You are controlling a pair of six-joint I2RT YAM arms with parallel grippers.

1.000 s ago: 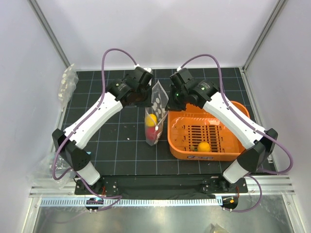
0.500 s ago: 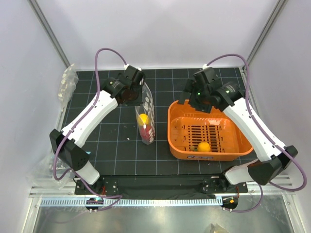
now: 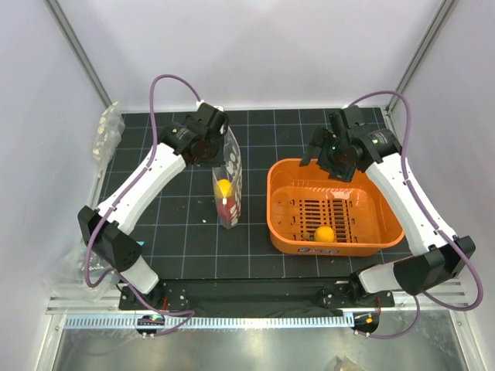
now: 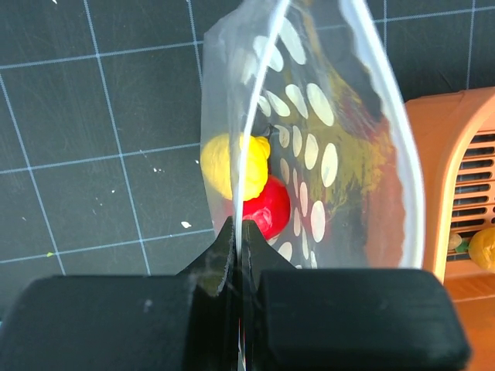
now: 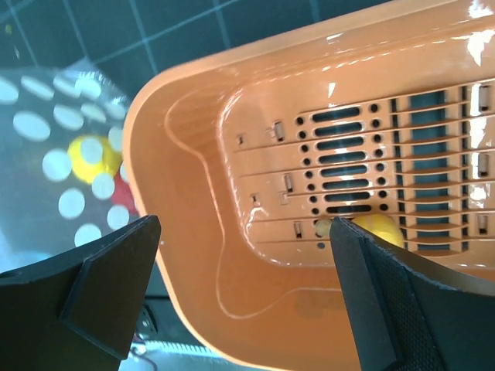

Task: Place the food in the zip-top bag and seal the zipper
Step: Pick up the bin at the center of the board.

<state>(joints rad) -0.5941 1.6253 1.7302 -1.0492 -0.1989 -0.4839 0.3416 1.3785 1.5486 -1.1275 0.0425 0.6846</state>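
Right pincer (image 5: 244, 232) spread, empty; orange basket (image 5: 178, 154) directly beneath it. Left pincer (image 4: 238, 232) pinches the rim of the zip-top bag (image 4: 340, 154), which drops away below it, mouth gaping; yellow fruit (image 4: 224, 162) and red fruit (image 4: 271, 209) at the bottom. Orange fruit (image 5: 377, 226) on basket floor, beside one right fingertip. Judgement: descend straight, straddle it, close gently; left holds mouth wide.
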